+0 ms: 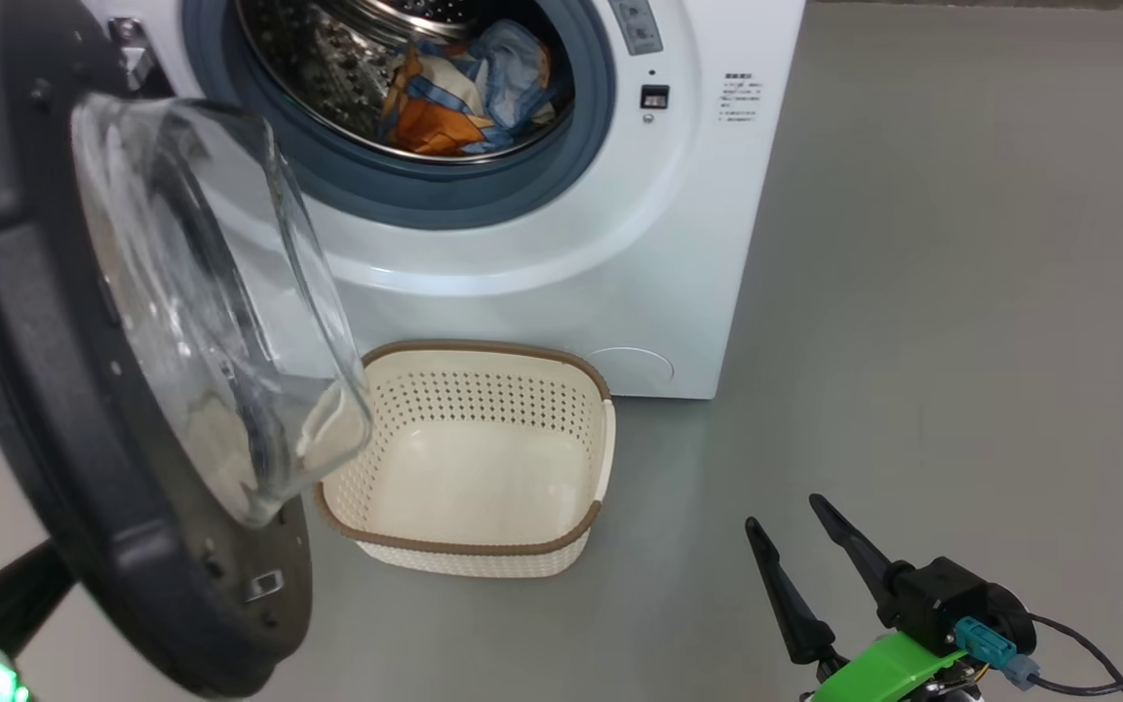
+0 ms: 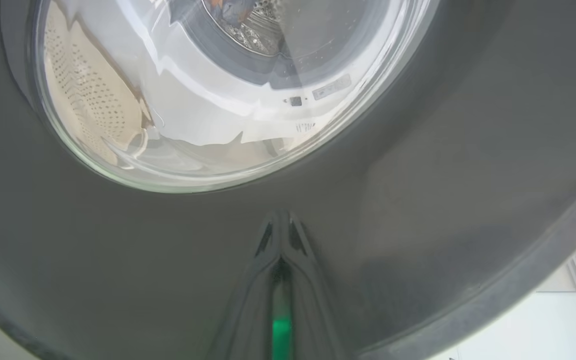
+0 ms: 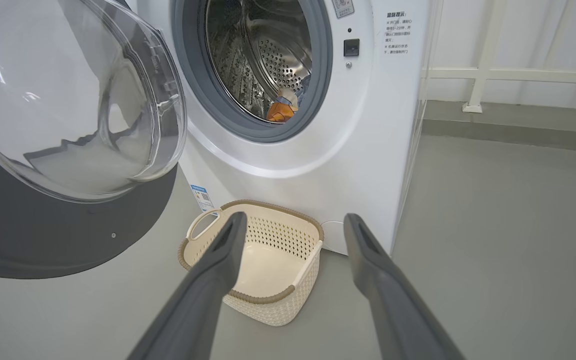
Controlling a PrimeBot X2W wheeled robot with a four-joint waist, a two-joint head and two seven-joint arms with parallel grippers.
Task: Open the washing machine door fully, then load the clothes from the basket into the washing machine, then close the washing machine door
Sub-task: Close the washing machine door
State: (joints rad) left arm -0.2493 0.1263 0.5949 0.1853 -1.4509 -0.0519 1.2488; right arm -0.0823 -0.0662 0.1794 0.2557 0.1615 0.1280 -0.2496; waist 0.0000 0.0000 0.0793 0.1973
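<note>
One rounded cream basket [image 1: 484,405], perforated walls

Head, right wrist share basket [image 1: 484,409]; left wrist seemingly against door [image 2: 418,200].

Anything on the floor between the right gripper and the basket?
Nothing: in the head view, bare grey floor lies between the right gripper and the basket.

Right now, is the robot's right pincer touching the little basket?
Apart. The head view shows a strip of grey floor between the open right pincer and the basket.
</note>
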